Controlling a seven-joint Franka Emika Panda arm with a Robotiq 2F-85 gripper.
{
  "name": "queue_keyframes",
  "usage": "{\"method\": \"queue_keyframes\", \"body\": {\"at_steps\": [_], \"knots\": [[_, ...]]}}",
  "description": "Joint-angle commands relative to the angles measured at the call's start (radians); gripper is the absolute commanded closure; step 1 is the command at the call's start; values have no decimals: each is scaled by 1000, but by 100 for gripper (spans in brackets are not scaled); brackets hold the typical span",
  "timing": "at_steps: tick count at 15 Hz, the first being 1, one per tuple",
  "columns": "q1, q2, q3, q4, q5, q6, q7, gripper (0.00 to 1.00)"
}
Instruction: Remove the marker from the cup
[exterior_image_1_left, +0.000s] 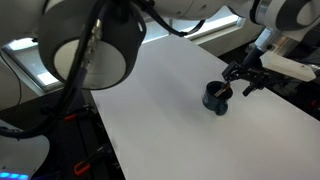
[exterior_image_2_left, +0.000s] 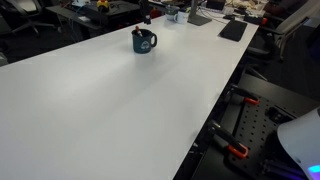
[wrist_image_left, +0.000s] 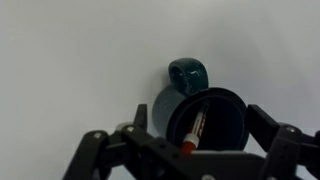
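Marker (wrist_image_left: 195, 128) prob. light, stiff, slick — pinch end at cup (wrist_image_left: 160, 115) rim, 6 o'clock in wrist view; gripper (exterior_image_1_left: 240, 82) spread wide.

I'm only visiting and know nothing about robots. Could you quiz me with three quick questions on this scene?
1. True or false: the claw is shut on the cup handle.
2. Where is the marker? A) inside the cup B) on the floor C) in the claw
3. Fill in: the cup stands on a plain ____ table.
Key: 1 false, it is open; 2 A; 3 white.
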Motion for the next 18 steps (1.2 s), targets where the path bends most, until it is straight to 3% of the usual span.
{"method": "queue_keyframes", "body": {"at_steps": [1,4,5,10,11,12,17,18], "knots": [[29,14,-23,35,-70,18,-112,0],[46,14,-18,40,-108,22,-150,0],[63,54,-41,119,-92,-13,-171,0],[129,83,-75,178,-112,-9,-274,0],[136,34,-64,84,-128,37,-294,0],[116,48,-52,108,-100,14,-244,0],[135,49,-52,104,-118,17,-261,0],[139,92,-71,183,-100,-16,-270,0]]}}
